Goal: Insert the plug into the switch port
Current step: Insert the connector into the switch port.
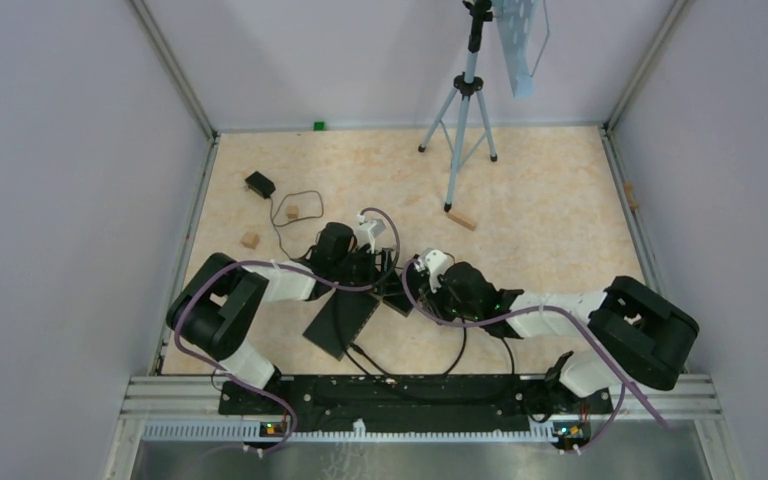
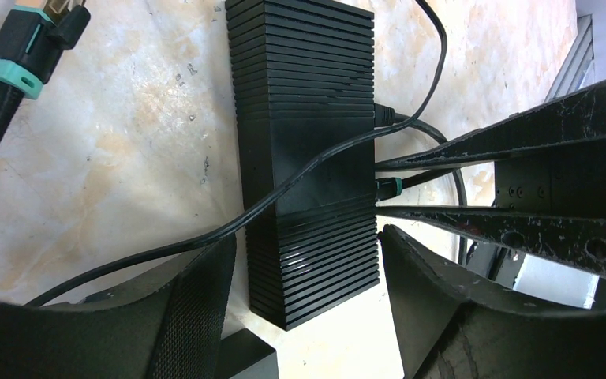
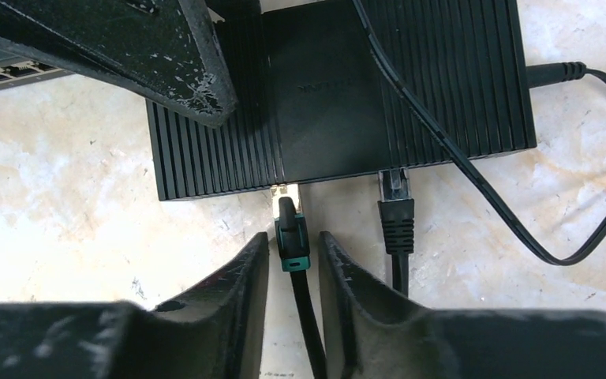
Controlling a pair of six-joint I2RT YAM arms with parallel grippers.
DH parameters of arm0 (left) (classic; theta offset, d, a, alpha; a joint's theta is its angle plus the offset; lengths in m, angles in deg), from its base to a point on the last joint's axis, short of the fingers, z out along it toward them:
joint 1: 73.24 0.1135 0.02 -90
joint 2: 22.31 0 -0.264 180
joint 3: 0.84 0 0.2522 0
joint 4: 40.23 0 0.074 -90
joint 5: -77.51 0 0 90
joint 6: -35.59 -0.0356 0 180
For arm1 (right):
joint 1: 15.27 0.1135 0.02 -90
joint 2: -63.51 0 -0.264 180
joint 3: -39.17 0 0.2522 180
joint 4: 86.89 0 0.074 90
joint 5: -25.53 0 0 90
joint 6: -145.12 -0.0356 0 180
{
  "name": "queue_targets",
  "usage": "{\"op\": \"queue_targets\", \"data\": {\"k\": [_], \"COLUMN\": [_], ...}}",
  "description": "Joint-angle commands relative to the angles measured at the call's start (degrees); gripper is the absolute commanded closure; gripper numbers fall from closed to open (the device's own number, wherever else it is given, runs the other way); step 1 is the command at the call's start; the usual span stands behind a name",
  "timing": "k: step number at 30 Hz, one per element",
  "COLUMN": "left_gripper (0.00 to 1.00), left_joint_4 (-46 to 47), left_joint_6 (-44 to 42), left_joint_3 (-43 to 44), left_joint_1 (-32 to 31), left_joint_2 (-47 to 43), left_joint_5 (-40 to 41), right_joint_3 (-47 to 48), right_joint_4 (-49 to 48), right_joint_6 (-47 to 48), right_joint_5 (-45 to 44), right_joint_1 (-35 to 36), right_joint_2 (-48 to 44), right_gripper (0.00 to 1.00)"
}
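Note:
The switch [image 3: 339,87] is a black ribbed box lying flat on the table. A plug [image 3: 292,229] with a teal boot lies on the table with its tip at the switch's port edge. My right gripper [image 3: 293,251] stands open astride it, a thin gap showing on each side. A black plug [image 3: 395,215] sits in a port to its right. In the left wrist view, my left gripper [image 2: 308,268] is open and straddles the near end of the switch [image 2: 308,158], its fingers close to both sides. The two grippers [image 1: 365,265] [image 1: 415,285] meet at mid-table.
A thin black cord [image 3: 473,181] crosses the switch top. Another teal-booted connector [image 2: 24,51] lies left of the switch. A larger black flat device [image 1: 340,322] lies beside it. A tripod [image 1: 465,130], wooden blocks [image 1: 250,240] [image 1: 462,220] and a black adapter [image 1: 259,184] stand farther back.

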Motion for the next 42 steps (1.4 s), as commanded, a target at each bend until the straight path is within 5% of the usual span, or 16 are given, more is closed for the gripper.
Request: {"op": "queue_targets", "data": {"k": [1, 6, 11, 26, 42], "left_gripper": [0.27, 0.28, 0.32, 0.70, 0.70], "left_joint_4": [-2.74, -2.63, -1.70, 1.69, 3.76], "left_joint_6": [-1.12, -1.36, -1.73, -3.43, -2.64], "left_joint_3": [0.14, 0.27, -0.93, -2.71, -3.61], "left_joint_1": [-0.14, -0.21, -0.70, -6.00, -11.13], "left_joint_2": [1.27, 1.99, 3.54, 10.36, 12.73], "left_joint_5": [-0.49, -0.98, -2.13, -8.12, -9.27], "right_joint_3": [1.30, 1.35, 2.69, 6.10, 17.09], "right_joint_4": [3.05, 2.16, 1.22, -3.93, -7.51], "right_joint_6": [-1.71, -1.48, 0.45, 7.78, 9.73], "right_joint_5": [-0.27, -2.64, -1.93, -1.98, -1.50], "right_joint_1": [-0.18, -0.18, -0.18, -0.18, -0.18], "right_joint_2": [-0.79, 0.42, 4.68, 8.25, 5.10], "right_gripper": [0.76, 1.00, 1.00, 1.00, 1.00]}}
